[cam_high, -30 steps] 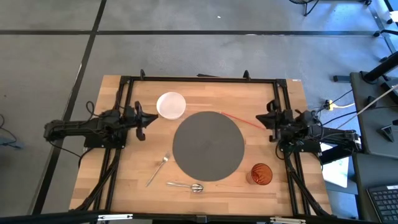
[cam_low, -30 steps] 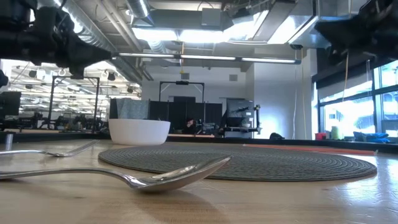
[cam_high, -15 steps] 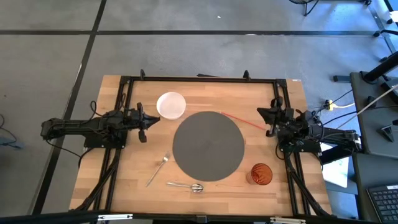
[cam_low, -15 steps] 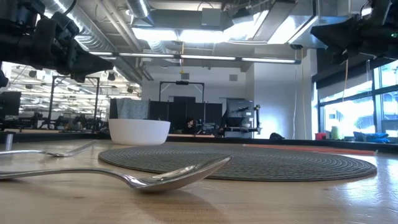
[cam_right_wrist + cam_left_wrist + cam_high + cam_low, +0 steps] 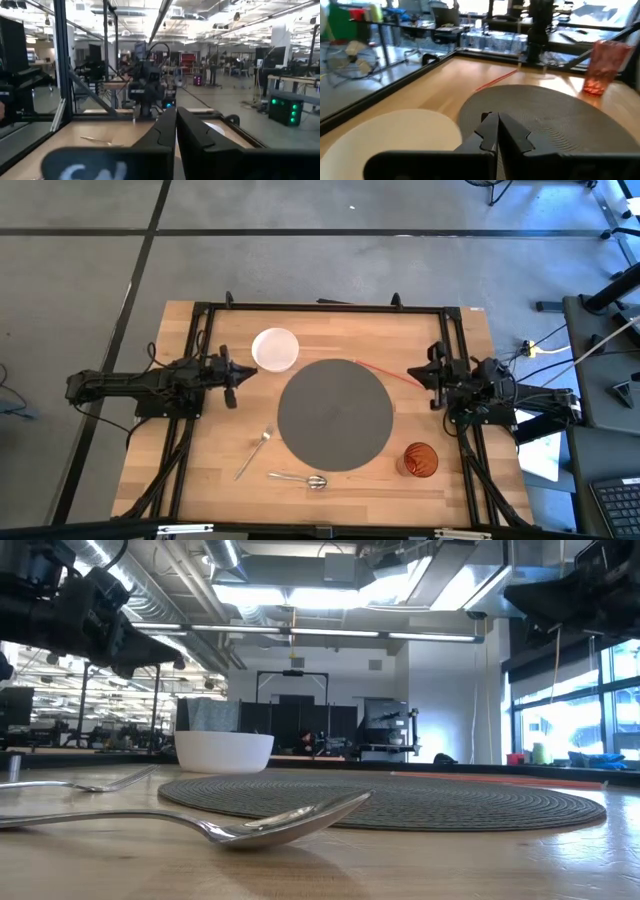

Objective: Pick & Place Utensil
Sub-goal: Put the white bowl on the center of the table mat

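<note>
Lying on the wooden worktop point(image 5: 450, 480), lower centre of the overhead frame: one metal spoon point(image 5: 297, 478), bowl end toward the right, just below the round grey mat point(image 5: 335, 414). Lying to its upper left: one metal fork point(image 5: 254, 452), slanted, tines toward the mat's edge.

Standing by: white bowl point(image 5: 275, 348) at upper left of the mat; red cup point(image 5: 420, 460) at lower right; thin red stick point(image 5: 385, 373) running from the mat's upper edge toward the right side.

Waiting at mid-left: left hand point(image 5: 229, 374), fingers pressed together, gripping nothing. Waiting at mid-right: right hand point(image 5: 432, 374), fingers likewise closed and empty. Both are hanging above the worktop, well apart from the utensils.

Handling, as judged: both utensils are looking light, stiff, smooth and likely slippery; lying flat, they are offering little height to grip. The handle's middle is seeming the best place to take hold, fingers spanning its narrow width.

Hard to make out: which utensil is intended, and where it is going. In the table-level view, the spoon's handle is running out of frame at left.
</note>
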`<state>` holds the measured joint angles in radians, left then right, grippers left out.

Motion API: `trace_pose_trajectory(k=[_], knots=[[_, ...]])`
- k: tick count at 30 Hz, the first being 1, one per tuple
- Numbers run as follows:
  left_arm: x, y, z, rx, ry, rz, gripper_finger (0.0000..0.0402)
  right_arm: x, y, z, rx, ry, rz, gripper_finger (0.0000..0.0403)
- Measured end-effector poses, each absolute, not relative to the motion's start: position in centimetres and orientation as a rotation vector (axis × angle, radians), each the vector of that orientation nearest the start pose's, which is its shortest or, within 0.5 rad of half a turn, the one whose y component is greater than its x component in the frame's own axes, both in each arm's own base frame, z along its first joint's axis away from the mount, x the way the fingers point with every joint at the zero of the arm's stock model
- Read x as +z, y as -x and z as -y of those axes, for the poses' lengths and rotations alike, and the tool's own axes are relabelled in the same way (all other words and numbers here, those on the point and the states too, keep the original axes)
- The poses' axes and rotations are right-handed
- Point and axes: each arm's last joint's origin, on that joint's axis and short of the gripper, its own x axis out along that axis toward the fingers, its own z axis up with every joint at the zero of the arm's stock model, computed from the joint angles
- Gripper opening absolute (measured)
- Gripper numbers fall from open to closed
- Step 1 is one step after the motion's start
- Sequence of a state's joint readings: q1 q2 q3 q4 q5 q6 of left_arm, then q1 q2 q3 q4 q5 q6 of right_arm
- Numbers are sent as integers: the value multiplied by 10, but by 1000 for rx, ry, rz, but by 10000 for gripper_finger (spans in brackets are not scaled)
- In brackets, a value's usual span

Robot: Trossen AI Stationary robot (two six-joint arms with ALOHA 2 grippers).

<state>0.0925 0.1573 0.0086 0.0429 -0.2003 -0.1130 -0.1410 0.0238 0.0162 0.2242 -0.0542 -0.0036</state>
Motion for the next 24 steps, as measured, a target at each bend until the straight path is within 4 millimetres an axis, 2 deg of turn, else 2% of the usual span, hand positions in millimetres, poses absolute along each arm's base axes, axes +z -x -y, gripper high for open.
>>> trace_pose_trajectory(k=[6,9,14,19,24], knots=[[156,-106,-16,327,145,-104,3,189,-95,12,-89,39,213,4],[157,-106,-18,402,200,-91,3,189,-95,12,-91,58,221,8],[184,-112,-21,469,226,-109,3,190,-95,12,-92,59,229,17],[216,-136,-31,552,246,-239,3,191,-95,12,-92,59,236,7],[226,-178,-49,599,265,-586,4,191,-95,12,-91,53,238,7]])
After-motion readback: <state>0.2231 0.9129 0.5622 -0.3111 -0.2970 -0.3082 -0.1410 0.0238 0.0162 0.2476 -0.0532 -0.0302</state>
